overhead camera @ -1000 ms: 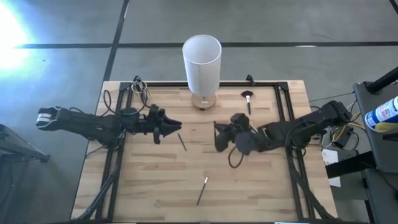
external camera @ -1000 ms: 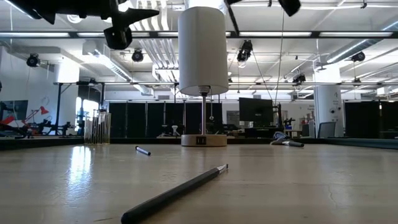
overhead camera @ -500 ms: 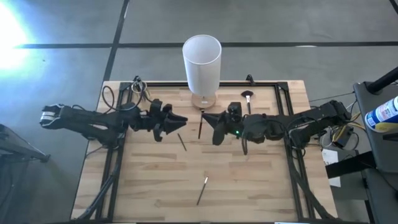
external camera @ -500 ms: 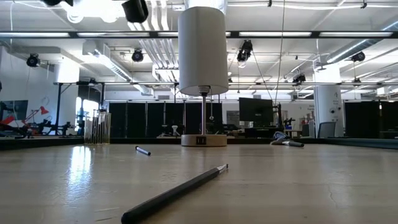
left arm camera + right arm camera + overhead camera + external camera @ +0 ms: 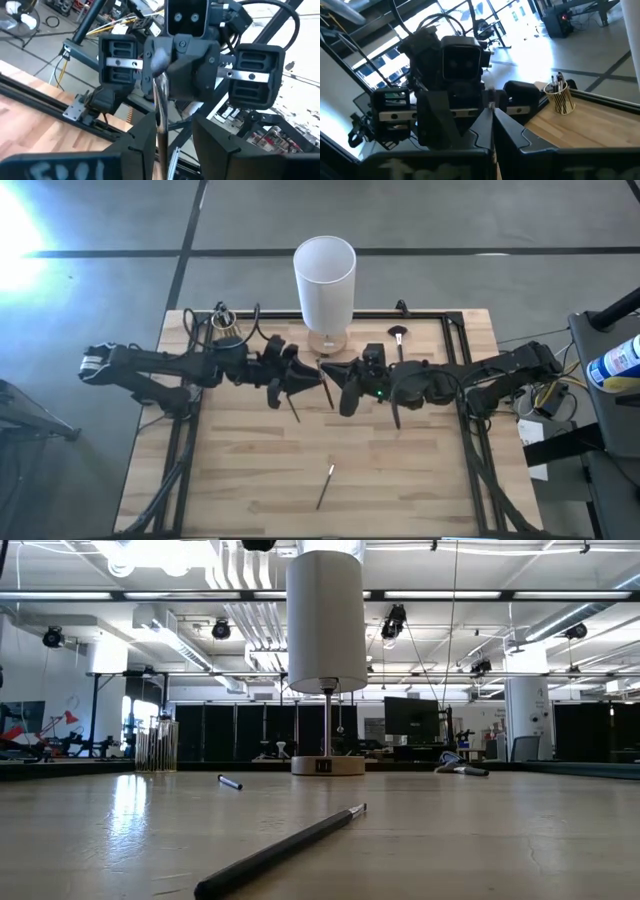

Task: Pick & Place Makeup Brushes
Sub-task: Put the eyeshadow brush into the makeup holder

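Two robot arms meet above the middle of the wooden bench [image 5: 250, 480], a little nearer its far edge. The right gripper [image 5: 328, 374] has its jaws shut tight on a thin makeup brush [image 5: 326, 391], which hangs pointing down from its tip. The left gripper [image 5: 312, 383] faces it, with its jaws open and one finger on each side of the brush's shaft. In the left wrist view the brush [image 5: 161, 120] runs straight down through the gap between the two dark fingers [image 5: 142, 142]. I cannot tell if they touch it yet. It looks like a hand-over: one arm holds the brush still so the other can take it.

Other brushes lie flat on the bench. A short brush [image 5: 293, 408] lies just under the left gripper. A long brush [image 5: 325, 486] lies near the front edge, in the middle. A brush with a fluffy dark head [image 5: 399, 338] lies by the far edge, toward the right corner.

A tall white cylinder [image 5: 324, 278] stands on a small round base at the middle of the far edge. A small gold wire cup [image 5: 228, 331] holding thin sticks sits near the far left corner. The held brush may be meant to go in there, so the left arm, which is closer to it, would take it.
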Action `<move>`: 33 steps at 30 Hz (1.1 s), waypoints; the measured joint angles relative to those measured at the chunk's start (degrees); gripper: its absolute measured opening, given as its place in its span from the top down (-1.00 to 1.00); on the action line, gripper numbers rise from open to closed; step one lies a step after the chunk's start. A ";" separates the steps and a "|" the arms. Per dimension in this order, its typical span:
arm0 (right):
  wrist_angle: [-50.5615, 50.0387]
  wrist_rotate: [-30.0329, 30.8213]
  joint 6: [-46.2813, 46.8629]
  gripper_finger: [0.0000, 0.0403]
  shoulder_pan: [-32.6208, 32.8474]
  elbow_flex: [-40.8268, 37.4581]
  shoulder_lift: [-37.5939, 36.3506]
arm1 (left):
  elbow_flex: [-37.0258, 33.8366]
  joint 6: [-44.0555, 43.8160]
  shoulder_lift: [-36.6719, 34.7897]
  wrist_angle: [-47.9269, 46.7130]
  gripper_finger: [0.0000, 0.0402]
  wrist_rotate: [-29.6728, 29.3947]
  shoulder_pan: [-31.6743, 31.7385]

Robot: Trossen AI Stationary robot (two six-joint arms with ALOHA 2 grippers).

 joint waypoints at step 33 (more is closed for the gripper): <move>-30.89 -17.80 8.65 0.86 -0.33 -0.36 7.77 | -22.66 -4.02 -14.78 -22.18 1.00 -3.11 -1.97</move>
